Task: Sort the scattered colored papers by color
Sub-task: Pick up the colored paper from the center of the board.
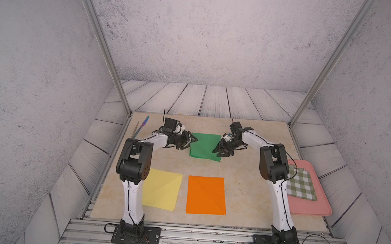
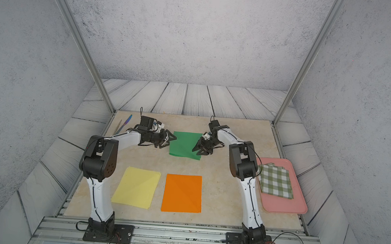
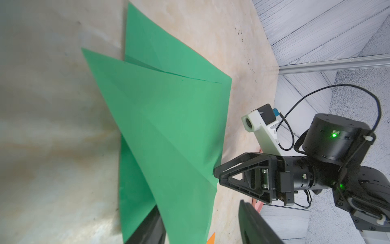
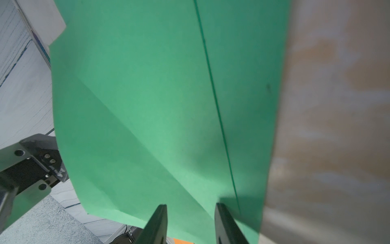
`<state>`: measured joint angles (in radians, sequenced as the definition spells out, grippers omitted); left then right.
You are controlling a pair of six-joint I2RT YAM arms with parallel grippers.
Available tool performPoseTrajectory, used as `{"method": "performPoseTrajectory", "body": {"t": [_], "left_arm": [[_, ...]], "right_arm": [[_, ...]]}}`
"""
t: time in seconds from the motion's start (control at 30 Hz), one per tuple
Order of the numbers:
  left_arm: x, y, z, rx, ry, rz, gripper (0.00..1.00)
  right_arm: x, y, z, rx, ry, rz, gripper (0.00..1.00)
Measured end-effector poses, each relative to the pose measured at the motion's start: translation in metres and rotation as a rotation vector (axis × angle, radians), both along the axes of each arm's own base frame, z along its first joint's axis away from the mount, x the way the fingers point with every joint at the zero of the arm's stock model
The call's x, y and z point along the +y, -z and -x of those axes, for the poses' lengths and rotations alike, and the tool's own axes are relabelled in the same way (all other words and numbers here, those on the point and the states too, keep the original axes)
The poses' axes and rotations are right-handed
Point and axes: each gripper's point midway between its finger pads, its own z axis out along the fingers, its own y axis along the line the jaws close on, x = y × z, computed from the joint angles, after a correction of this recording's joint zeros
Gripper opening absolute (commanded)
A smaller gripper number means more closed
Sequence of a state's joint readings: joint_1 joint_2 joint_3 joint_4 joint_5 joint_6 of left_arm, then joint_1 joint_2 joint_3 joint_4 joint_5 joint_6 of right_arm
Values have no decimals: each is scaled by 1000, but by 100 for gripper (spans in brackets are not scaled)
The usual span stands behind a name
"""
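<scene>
**A:** So, where do the papers stand?

**B:** Sorted, as far as I can judge. The yellow paper lies at the front left and the orange paper just beside it. The green paper is further back, mid-table.

**A:** And the grippers?

**B:** The left gripper sits at one side edge of the green pile and the right gripper at the opposite edge. Both have their jaws parted and are pinching nothing. In the left wrist view a sheet's edge runs between the left jaws.

**A:** What remains, then?

**B:** Squaring up, I'd say. The top green sheet is fanned across those beneath it, and it is creased and partly lifted.

**A:** Best way?

**B:** Keep both grippers low and nudge inward gently from both sides together. Push hard and the thin sheets will probably buckle, or ride over one another.
</scene>
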<state>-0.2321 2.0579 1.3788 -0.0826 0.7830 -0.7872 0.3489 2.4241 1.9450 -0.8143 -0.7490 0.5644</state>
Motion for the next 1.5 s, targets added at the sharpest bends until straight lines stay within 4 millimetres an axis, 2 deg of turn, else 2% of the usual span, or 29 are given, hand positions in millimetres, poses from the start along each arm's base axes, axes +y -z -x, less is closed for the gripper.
{"method": "performPoseTrajectory", "body": {"t": [0.2,0.37,0.47,0.63,0.8,1.07,1.23,1.37,1.47,1.5], "left_arm": [[-4,13,0,31,16,7,59],[-8,26,-1,62,23,7,55],[-8,27,-3,71,21,7,44],[-10,16,-12,44,19,15,28],[-14,12,-16,33,26,22,16],[-16,33,-11,88,37,9,1],[-16,35,-9,99,41,2,0],[-17,31,-10,93,50,-5,0],[-17,28,-10,87,57,-8,0],[-17,26,-10,83,59,-9,0]], "right_arm": [[0,0,0,0,0,-1,42],[0,0,0,2,0,-5,42],[0,1,0,4,1,-10,42],[1,1,3,15,-3,-23,42],[2,0,4,19,-6,-29,43],[3,-1,5,17,-10,-36,48],[4,-5,3,-18,-20,-24,58],[-3,-11,1,-77,-14,62,63],[-11,-20,-4,-127,5,122,65],[-15,-29,-7,-152,15,137,65]]}}
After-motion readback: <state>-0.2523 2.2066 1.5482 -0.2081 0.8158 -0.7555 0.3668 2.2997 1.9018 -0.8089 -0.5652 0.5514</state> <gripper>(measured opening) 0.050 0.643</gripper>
